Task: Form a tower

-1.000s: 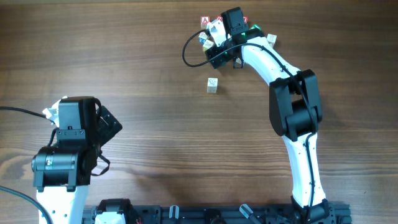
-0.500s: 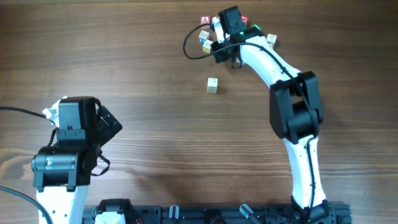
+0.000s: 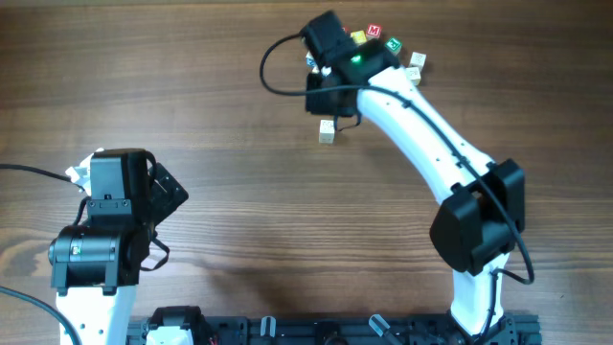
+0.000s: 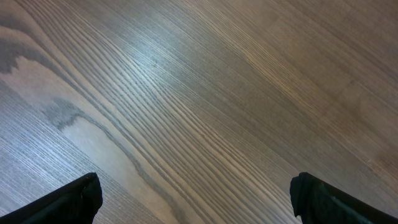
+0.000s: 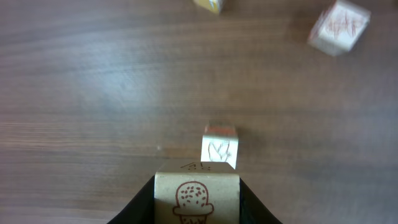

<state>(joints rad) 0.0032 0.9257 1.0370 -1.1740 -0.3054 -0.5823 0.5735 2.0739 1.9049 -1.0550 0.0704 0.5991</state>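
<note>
**Overhead.** The bench (image 3: 192, 86) is dark brown wood-grain board and fills your frame.
- The left arm (image 3: 101, 240) sits folded at the near-left, well apart from every cube.
- The white right arm (image 3: 421, 115) reaches to the far centre, with its wrist bent over the work.
- The tower (image 3: 328, 132) shows as one small pale wooden cube standing alone, just beside the wrist's black end. You cannot tell its height from above.
- Loose cubes lie near the far edge, among them a red-faced wooden cube (image 3: 374, 32) and a green-faced wooden cube (image 3: 392, 44).

**Left wrist.** You see bare grain with a pale glare streak. The left tool (image 4: 200, 204) is spread wide, with a black fingertip (image 4: 74, 199) in each lower corner and nothing between them.

**Right wrist.** The right tool (image 5: 196, 202) is clamped on a pale wooden cube with a red ice-cream-cone drawing (image 5: 196, 193), one black finger pressed to each side face.
- The tower (image 5: 219, 148) stands on the bench just beyond the held cube and slightly to its right, apart from it. It has a red-printed top and a heart-like mark on the facing side, and looks one cube high here.
- A blurred pale cube with red marking (image 5: 339, 26) lies at the far right, well apart.
</note>
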